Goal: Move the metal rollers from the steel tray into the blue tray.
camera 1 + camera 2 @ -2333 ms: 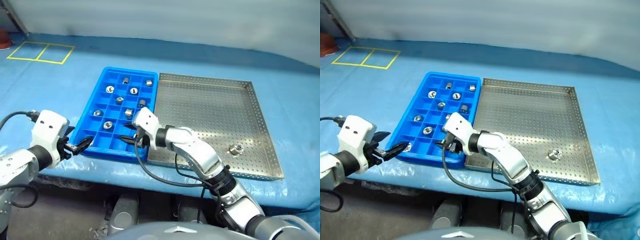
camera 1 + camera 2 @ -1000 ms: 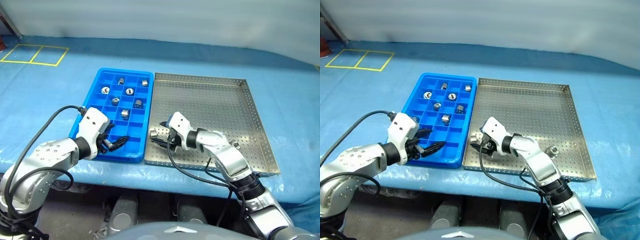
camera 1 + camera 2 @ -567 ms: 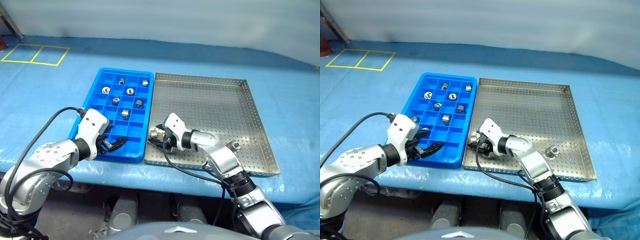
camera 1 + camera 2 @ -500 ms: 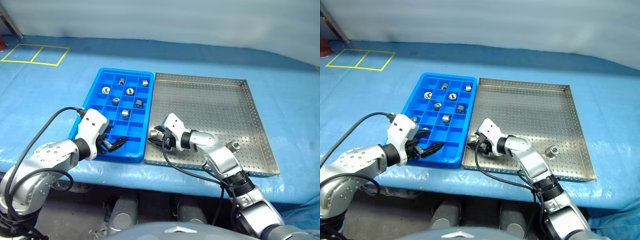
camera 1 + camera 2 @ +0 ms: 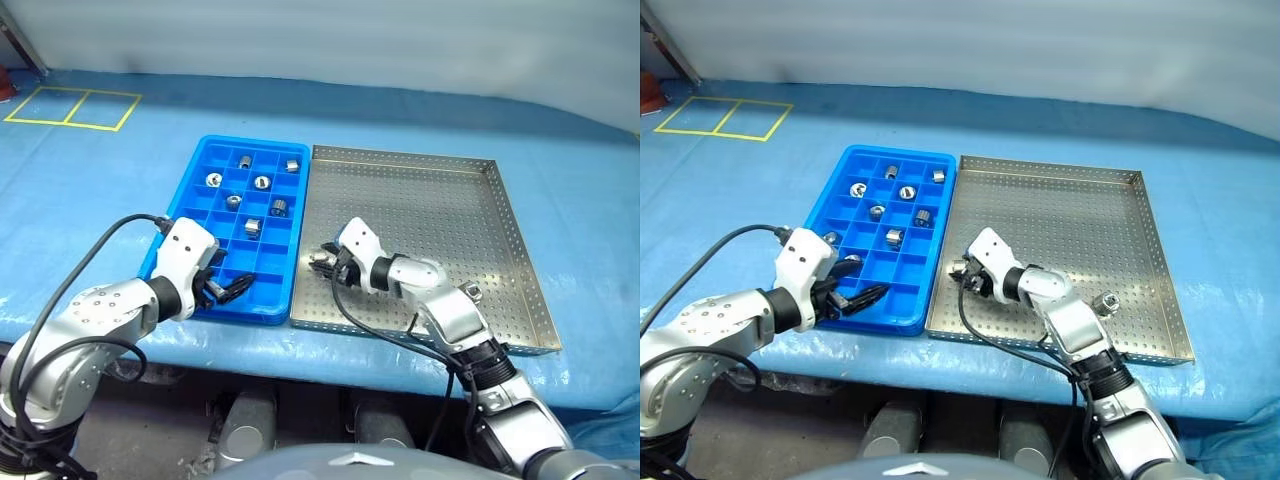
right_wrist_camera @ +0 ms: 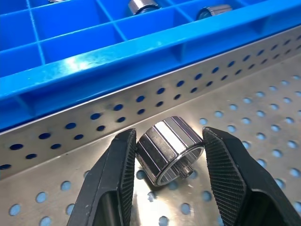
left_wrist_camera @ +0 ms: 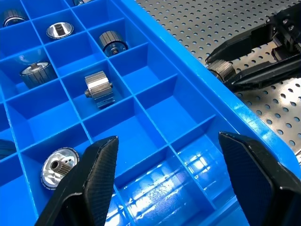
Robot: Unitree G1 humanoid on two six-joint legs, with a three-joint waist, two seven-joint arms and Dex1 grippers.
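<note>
My right gripper (image 5: 322, 262) is shut on a metal roller (image 6: 171, 149), one finger on each side of it, just above the steel tray's (image 5: 420, 210) perforated floor near its left rim. Another roller (image 5: 470, 292) lies at the tray's near right. The blue tray (image 5: 270, 262) sits against the steel tray's left side and holds several rollers (image 5: 251, 227) in its far and middle compartments. My left gripper (image 5: 235, 285) hangs open over the blue tray's near compartments with nothing between its fingers (image 7: 101, 169).
Both trays rest on a table under a blue cover (image 5: 120, 190). The table's front edge (image 5: 200, 335) runs close below the trays. Yellow tape squares (image 5: 70, 105) mark the far left. A black cable (image 5: 100, 250) loops from my left wrist.
My right gripper has shut on the roller that lay between its open fingers and shifted a little away from the steel tray's left rim. The left arm has moved to the right.
</note>
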